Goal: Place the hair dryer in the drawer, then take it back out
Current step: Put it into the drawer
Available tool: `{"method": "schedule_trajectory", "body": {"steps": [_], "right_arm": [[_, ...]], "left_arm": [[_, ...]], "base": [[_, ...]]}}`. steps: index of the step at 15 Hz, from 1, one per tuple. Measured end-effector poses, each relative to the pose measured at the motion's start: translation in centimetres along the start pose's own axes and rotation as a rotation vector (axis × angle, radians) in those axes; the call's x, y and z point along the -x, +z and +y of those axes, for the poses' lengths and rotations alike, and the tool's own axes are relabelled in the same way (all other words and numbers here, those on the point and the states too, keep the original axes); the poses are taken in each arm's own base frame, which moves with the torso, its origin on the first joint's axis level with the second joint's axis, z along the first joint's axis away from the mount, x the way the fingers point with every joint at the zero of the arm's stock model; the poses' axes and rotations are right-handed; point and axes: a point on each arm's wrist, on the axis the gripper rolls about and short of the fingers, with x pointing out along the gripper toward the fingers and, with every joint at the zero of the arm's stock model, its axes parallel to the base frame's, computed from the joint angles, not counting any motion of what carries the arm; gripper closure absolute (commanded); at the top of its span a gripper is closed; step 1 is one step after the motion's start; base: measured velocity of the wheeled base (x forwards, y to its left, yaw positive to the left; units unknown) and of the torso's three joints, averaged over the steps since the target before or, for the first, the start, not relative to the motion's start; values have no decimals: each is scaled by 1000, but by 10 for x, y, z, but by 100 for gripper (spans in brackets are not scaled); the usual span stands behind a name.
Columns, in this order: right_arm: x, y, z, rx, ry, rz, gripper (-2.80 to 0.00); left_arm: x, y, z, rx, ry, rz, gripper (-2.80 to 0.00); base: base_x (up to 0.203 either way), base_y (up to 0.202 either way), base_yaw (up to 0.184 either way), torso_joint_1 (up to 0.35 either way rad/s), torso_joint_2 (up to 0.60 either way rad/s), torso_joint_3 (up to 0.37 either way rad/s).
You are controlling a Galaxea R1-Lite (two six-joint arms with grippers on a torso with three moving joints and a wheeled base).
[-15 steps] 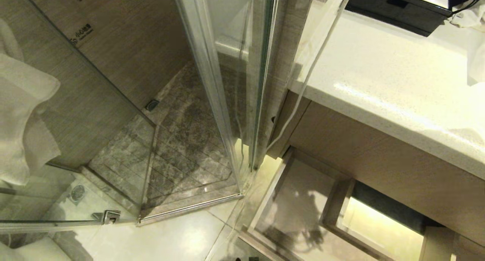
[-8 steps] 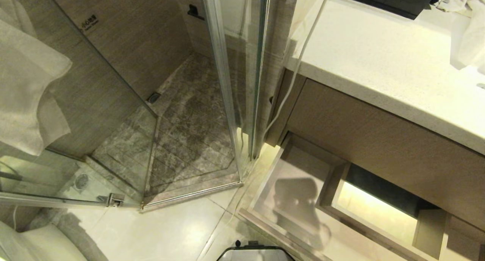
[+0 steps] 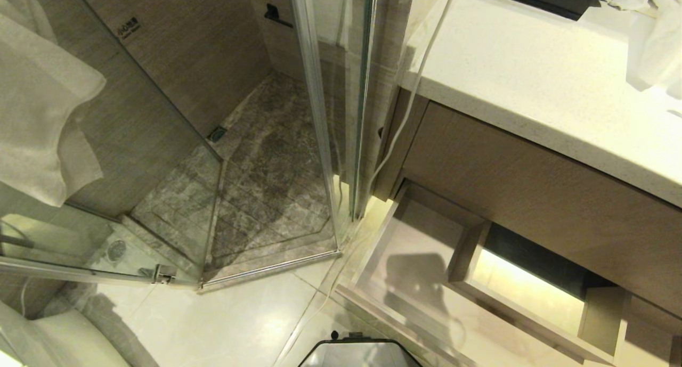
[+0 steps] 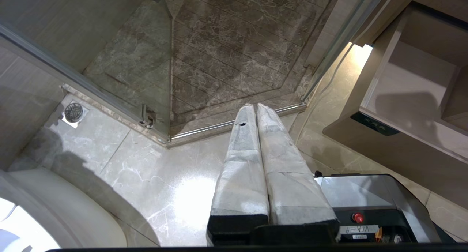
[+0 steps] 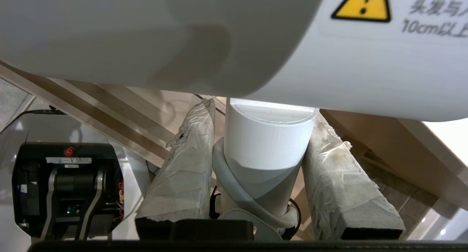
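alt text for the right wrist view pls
The right gripper clamps the handle of the white hair dryer, whose barrel fills the top of the picture. Light wood of the drawer lies behind, with the robot's base beside it.

On the hair dryer in my right gripper I read a yellow warning triangle with a black exclamation mark and Chinese print including "10cm". A handwritten tag on my base reads, upside down, about "VLA-9".
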Motion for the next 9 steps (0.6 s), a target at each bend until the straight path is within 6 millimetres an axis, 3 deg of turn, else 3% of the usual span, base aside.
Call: {"method": "schedule_trajectory", "body": {"steps": [9], "right_arm": [[0, -5, 2, -1, -1, -15, 0]], "left_arm": [[0, 0, 0, 0, 0, 0, 0]], "base": [[0, 0, 0, -183, 348, 164]]}}
